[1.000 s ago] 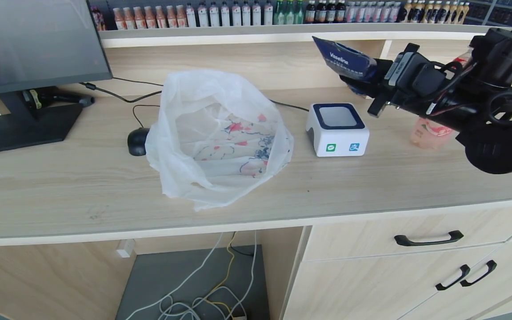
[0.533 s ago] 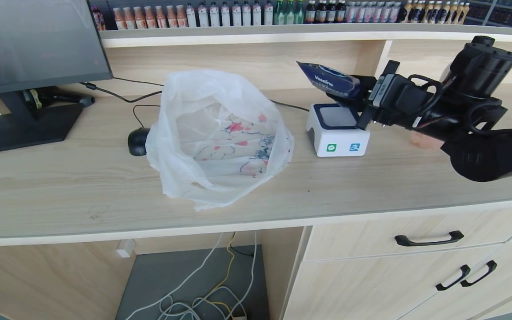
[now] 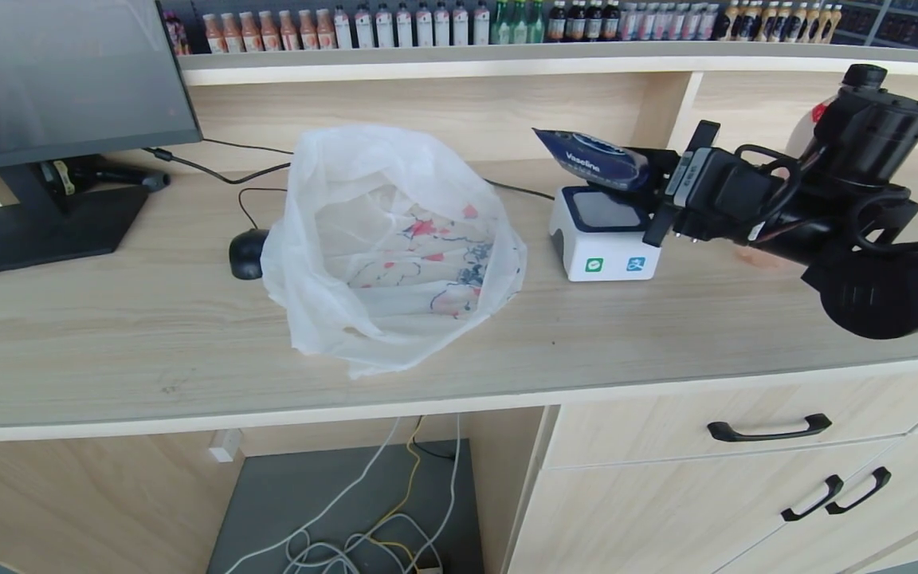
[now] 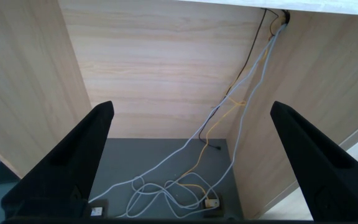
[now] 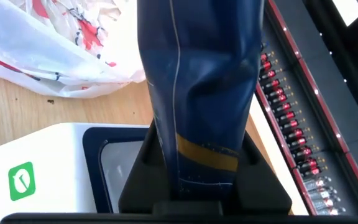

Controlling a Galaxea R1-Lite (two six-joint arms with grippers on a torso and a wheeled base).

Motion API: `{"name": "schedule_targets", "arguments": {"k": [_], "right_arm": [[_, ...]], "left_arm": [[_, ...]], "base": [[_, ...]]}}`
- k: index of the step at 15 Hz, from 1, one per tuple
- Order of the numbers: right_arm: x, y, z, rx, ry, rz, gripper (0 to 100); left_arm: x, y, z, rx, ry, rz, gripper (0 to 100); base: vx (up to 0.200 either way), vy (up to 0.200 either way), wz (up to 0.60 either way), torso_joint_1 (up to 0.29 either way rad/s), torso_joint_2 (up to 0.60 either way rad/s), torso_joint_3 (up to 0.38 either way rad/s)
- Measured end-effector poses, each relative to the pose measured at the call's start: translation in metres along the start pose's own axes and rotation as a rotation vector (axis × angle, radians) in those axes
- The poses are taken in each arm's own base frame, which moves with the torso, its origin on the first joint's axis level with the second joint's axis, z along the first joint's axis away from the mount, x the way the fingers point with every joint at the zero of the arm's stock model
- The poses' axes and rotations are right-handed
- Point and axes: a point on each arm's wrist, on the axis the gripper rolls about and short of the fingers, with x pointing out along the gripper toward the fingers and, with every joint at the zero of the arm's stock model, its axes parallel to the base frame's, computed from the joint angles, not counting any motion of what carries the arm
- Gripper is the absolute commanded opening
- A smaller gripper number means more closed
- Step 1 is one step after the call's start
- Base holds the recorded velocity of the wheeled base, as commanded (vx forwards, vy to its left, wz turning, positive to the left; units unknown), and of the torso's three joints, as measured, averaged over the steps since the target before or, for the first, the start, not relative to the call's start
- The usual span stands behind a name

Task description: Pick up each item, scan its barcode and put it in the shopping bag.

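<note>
Our right hand (image 3: 653, 177) is clenched on the dark blue pouch (image 3: 593, 157), holding it just above the white barcode scanner (image 3: 604, 243). The scanner sits on the worktop (image 3: 108, 319), right of the open shopping bag (image 3: 391, 239). Our left hand (image 4: 191, 109) hangs released below the worktop.

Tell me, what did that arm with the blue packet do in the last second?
The right gripper, shut on the dark blue plastic pouch, swung down and leftward to hold it over the white box scanner. The white plastic shopping bag, black mouse and monitor stayed put.
</note>
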Motion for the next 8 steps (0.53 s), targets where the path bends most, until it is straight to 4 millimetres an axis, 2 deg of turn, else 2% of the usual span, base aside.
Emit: {"name": "schedule_targets", "arguments": {"k": [5,8], "right_arm": [[-0.005,0.018,-0.002,0.009,0.021,0.044,0],[-0.005,0.016,-0.006,0.009,0.039,0.036,0]], "left_arm": [[0.0,0.0,0.0,-0.001,0.0,0.001,100],[0.0,0.0,0.0,0.0,0.0,0.0,100]], "base": [[0.0,0.0,0.0,0.0,0.0,0.0],[0.0,0.0,0.0,0.0,0.0,0.0]]}}
